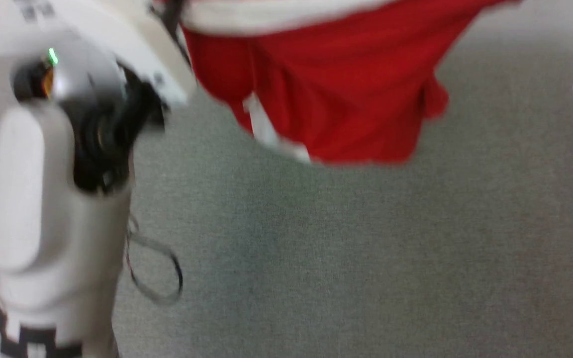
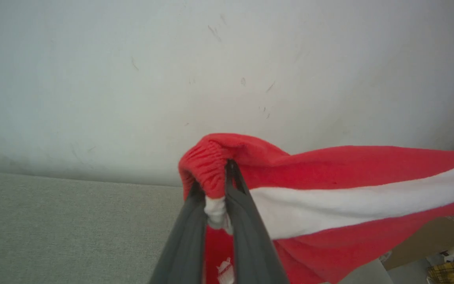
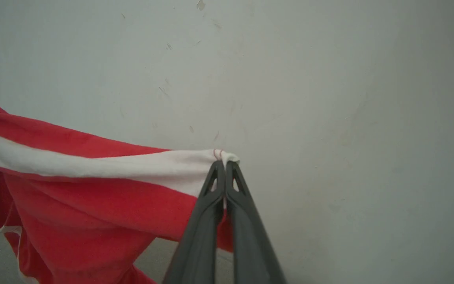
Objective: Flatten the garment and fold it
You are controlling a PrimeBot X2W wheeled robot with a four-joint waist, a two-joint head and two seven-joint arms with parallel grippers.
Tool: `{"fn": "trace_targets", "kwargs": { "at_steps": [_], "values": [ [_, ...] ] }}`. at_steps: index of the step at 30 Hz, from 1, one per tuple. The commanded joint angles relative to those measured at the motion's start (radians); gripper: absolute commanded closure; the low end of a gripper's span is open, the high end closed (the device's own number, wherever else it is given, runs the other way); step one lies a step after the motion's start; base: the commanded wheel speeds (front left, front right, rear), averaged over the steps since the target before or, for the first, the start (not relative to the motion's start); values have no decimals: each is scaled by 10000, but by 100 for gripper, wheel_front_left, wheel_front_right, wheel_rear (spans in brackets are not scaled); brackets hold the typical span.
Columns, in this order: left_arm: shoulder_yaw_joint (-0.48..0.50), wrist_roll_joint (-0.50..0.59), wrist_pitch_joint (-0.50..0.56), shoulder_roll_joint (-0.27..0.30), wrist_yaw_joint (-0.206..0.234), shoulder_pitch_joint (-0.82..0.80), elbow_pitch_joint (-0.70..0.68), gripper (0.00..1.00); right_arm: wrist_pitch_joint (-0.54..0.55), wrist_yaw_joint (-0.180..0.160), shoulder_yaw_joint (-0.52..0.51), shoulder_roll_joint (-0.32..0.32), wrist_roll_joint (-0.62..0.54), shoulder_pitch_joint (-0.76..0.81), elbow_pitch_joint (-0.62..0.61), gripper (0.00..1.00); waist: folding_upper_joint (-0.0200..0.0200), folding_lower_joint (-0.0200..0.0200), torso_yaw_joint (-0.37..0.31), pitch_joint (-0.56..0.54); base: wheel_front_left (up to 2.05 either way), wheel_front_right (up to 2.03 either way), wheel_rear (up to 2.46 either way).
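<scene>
The garment, bright red shorts with a white stripe, hangs in the air above the grey carpet, stretched between my two grippers. In the left wrist view my left gripper is shut on the gathered red waistband of the garment, which runs off to the right. In the right wrist view my right gripper is shut on the white end of the stripe, and the garment droops to the left and down. The head view has my pale left arm at the left; the fingertips are above its top edge.
Grey carpet lies under the hanging cloth. A pale scuffed wall stands ahead of both wrists. A loose cable loop hangs by my left forearm. A cardboard box and yellow plaid cloth sit at the left wrist view's lower right.
</scene>
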Motion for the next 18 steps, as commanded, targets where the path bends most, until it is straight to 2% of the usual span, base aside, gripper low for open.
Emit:
{"fn": "trace_targets", "kwargs": {
  "at_steps": [1, 6, 10, 11, 18],
  "values": [
    [48, 274, -241, -16, 55, -1031, 482, 100, -161, -9, 210, -260, -104, -993, 486, 100, 0, -2, -141, 1412, 0, 0, 0],
    [68, 1004, -1170, 38, 1, -3582, 1957, 100, -861, -9, 960, -696, -615, -3652, 2210, 100, 0, -2, -326, 2744, 0, 0, 0],
    [126, 1277, -2304, -97, -205, -5186, 3050, 100, -1674, -9, 1415, -637, -1086, -5395, 3735, 100, 0, -2, -447, 3583, 0, 0, 0],
    [126, 1277, -2304, -97, -205, -5186, 3050, 100, -1674, -9, 1415, -637, -1086, -5395, 3735, 100, 0, -2, -447, 3583, 0, 0, 0],
    [177, 1092, -4384, -547, -1041, -6574, 4537, 100, -3072, -9, 1999, -411, -1729, -7032, 5958, 100, 0, -2, -529, 4660, 0, 0, 0]
  ]
}}
